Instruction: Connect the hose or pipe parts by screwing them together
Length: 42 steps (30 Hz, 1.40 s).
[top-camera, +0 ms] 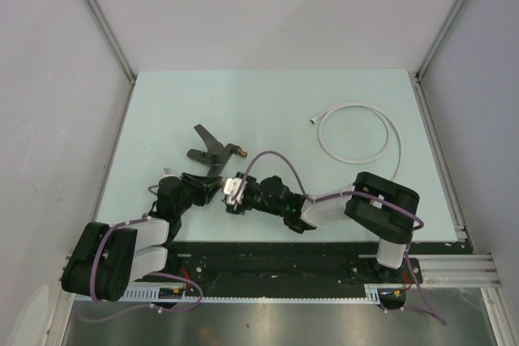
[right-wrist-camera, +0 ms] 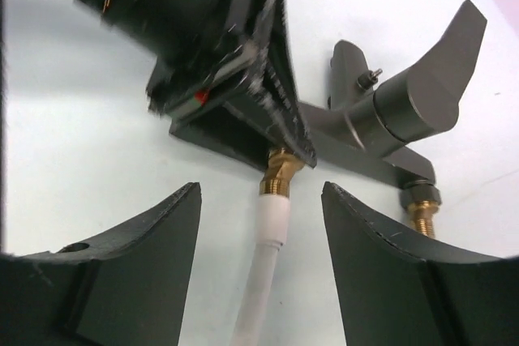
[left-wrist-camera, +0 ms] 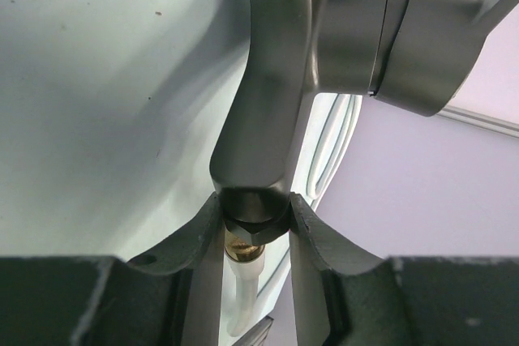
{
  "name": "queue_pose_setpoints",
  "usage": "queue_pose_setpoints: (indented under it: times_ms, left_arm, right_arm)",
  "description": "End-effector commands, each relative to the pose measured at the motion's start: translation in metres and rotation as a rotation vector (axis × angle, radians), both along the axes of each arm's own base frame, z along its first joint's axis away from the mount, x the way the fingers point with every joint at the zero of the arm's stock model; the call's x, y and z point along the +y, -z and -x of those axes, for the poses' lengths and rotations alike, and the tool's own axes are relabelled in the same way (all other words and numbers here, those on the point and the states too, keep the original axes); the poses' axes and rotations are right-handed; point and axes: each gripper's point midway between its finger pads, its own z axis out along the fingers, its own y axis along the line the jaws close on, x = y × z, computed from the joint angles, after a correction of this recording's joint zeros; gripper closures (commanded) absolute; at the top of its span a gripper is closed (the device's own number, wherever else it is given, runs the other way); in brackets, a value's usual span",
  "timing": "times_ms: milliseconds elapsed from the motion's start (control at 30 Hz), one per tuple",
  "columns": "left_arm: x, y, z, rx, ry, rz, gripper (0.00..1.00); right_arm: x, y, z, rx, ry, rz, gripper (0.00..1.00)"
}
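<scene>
The dark grey tap fitting (top-camera: 209, 148) lies on the table with its lever handle (left-wrist-camera: 422, 46) to one side. My left gripper (left-wrist-camera: 254, 200) is shut on the dark hex nut at the tap's lower end (left-wrist-camera: 250, 220). Just below that nut, a brass connector (right-wrist-camera: 280, 174) joins the white hose (right-wrist-camera: 266, 265) to the tap. My right gripper (right-wrist-camera: 261, 192) stands open astride the hose, both fingers clear of it. The tap (right-wrist-camera: 389, 111) has a second brass end (right-wrist-camera: 422, 215) that is bare. In the top view both grippers (top-camera: 217, 184) (top-camera: 235, 190) meet near the tap.
The rest of the hose (top-camera: 361, 131) loops at the back right of the pale table (top-camera: 162, 111), its free end (top-camera: 314, 121) pointing left. Purple cables (top-camera: 276, 160) arch over the right arm. Grey walls close in both sides.
</scene>
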Motion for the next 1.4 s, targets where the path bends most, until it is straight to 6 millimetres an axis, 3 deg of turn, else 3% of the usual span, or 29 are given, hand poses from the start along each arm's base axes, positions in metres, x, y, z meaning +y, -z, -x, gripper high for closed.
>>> queue_pose_setpoints:
  times_ms: [0, 100, 200, 333, 500, 900, 1067, 1267, 1367]
  left_arm:
    - [-0.011, 0.002, 0.018, 0.015, 0.055, 0.067, 1.0]
    - [-0.012, 0.002, 0.019, 0.023, 0.063, 0.068, 1.0]
    - [-0.012, 0.004, 0.021, 0.029, 0.063, 0.064, 1.0]
    - [-0.012, 0.006, 0.023, 0.039, 0.067, 0.063, 1.0]
    - [-0.014, -0.002, 0.016, 0.023, 0.075, 0.062, 1.0]
    - [-0.014, 0.0, 0.017, 0.036, 0.076, 0.061, 1.0]
    - [-0.016, 0.003, 0.02, 0.053, 0.091, 0.071, 1.0]
    - [-0.019, -0.001, 0.022, 0.043, 0.106, 0.084, 1.0]
    - [-0.021, -0.003, 0.026, 0.041, 0.117, 0.101, 1.0]
  right_arm:
    - [-0.005, 0.0, -0.017, -0.377, 0.101, 0.102, 0.34]
    - [-0.002, 0.017, -0.008, -0.441, 0.071, 0.161, 0.34]
    - [0.001, 0.02, -0.002, -0.502, 0.073, 0.178, 0.34]
    - [-0.001, 0.029, -0.008, -0.522, 0.112, 0.196, 0.38]
    - [-0.008, 0.036, -0.018, -0.536, 0.158, 0.224, 0.49]
    - [-0.001, 0.064, -0.01, -0.498, 0.098, 0.279, 0.46]
    - [0.0, 0.07, -0.018, -0.495, 0.144, 0.284, 0.5]
    - [0.004, 0.07, -0.024, -0.503, 0.169, 0.27, 0.63]
    - [0.01, 0.067, -0.021, -0.48, 0.155, 0.239, 0.87]
